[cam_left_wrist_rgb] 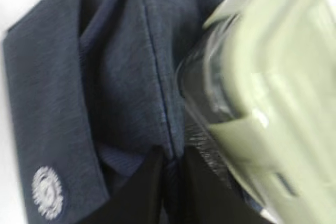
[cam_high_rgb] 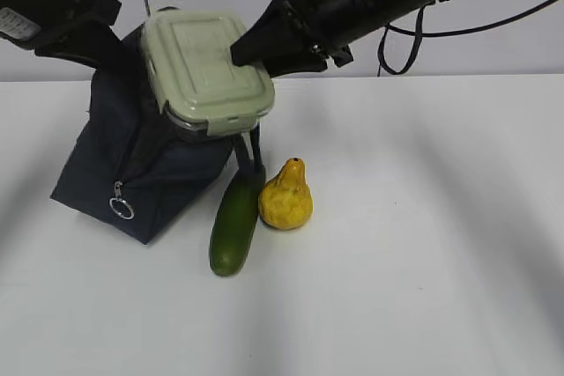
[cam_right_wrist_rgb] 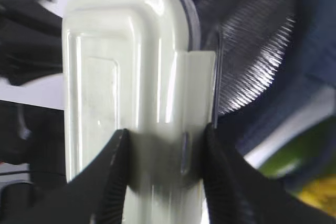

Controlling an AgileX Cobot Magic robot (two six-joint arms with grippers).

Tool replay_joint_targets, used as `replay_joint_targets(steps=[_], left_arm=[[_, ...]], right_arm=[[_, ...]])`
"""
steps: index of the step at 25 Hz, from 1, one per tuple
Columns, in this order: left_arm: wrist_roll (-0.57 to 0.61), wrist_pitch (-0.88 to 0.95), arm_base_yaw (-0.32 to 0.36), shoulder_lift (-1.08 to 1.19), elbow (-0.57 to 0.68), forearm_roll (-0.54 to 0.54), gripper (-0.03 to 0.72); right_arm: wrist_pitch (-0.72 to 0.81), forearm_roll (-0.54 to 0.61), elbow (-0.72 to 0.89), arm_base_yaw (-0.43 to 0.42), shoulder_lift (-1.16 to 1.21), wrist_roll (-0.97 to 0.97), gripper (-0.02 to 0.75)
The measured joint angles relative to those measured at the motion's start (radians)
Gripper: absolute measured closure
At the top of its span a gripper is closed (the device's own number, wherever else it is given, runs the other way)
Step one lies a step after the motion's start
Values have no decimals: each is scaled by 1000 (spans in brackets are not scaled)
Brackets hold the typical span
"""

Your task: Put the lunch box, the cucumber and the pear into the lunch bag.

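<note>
The lunch box (cam_high_rgb: pixel 204 63), clear glass with a pale green clip lid, is held tilted over the mouth of the dark navy lunch bag (cam_high_rgb: pixel 123 173). My right gripper (cam_high_rgb: pixel 251 48) is shut on its right edge; in the right wrist view its fingers (cam_right_wrist_rgb: pixel 113 174) clamp the lunch box (cam_right_wrist_rgb: pixel 131 77). My left gripper (cam_left_wrist_rgb: pixel 170 174) is shut on the lunch bag's fabric rim (cam_left_wrist_rgb: pixel 126 77), with the lunch box (cam_left_wrist_rgb: pixel 273 87) close at its right. The dark green cucumber (cam_high_rgb: pixel 235 224) and the yellow pear (cam_high_rgb: pixel 285 197) lie touching on the table in front of the bag.
The white table (cam_high_rgb: pixel 423 244) stretches to the right and front. The bag's zipper ring pull (cam_high_rgb: pixel 121 210) hangs on its front corner. A black cable (cam_high_rgb: pixel 397 41) loops behind the right arm.
</note>
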Motion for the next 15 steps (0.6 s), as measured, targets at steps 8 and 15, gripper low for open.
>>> replay_joint_targets(steps=[8, 15], left_arm=[[-1, -1, -6, 0, 0, -23, 666], [15, 23, -10, 0, 0, -71, 666]], right_arm=[[-26, -129, 0, 2, 16, 100, 440], [-81, -206, 0, 2, 27, 187, 440]])
